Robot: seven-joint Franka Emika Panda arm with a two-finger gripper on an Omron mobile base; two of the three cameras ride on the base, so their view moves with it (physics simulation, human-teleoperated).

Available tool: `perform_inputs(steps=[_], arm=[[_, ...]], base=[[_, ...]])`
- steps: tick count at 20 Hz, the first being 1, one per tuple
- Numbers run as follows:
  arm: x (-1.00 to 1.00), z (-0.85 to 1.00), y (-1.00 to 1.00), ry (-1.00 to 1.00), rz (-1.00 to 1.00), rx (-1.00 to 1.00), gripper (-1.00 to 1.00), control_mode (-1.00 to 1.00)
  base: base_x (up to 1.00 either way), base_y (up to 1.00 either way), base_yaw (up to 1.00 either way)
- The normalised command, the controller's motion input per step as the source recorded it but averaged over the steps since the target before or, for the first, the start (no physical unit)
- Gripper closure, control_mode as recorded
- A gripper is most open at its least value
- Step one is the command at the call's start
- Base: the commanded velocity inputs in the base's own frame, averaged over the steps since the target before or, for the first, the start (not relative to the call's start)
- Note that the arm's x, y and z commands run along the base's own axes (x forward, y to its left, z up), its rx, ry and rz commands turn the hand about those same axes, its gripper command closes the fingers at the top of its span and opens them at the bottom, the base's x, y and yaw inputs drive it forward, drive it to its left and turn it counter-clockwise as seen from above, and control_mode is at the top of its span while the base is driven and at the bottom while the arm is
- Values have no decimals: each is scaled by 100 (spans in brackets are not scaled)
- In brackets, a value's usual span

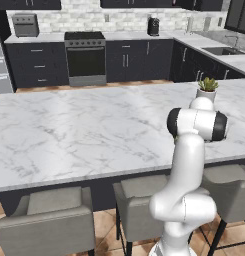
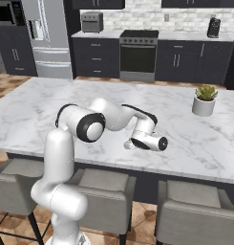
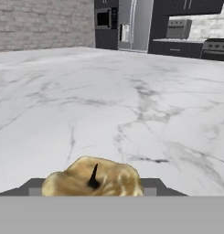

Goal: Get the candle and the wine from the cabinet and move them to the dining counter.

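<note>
The candle (image 3: 72, 180), a lumpy pale-yellow wax piece with a dark wick, sits between my gripper's (image 3: 93, 185) dark fingers (image 3: 33, 186) at the bottom of the hand view. The jaws are closed on its sides. My hand (image 2: 147, 141) hangs low over the dining counter (image 2: 209, 143), a white veined marble island (image 1: 69, 130), near its front edge. In the left base view my own arm hides the hand. The marble top (image 3: 131, 91) stretches out ahead of the candle. The wine is out of view.
A small potted plant (image 2: 204, 99) stands on the island to the right of my hand, also seen from the left side (image 1: 207, 89). Grey stools (image 1: 49, 220) line the near edge. A stove (image 1: 85, 57) and a fridge (image 2: 47, 33) stand along the far wall.
</note>
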Motion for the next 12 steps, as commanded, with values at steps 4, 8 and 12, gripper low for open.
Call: perform_inputs(steps=[4, 8, 12], arm=[[0, 0, 0, 0, 0, 0, -100, -100], [0, 0, 0, 0, 0, 0, -100, -100], [0, 19, 0, 0, 0, 0, -100, -100]], base=[[0, 0, 0], [0, 0, 0], [0, 0, 0]])
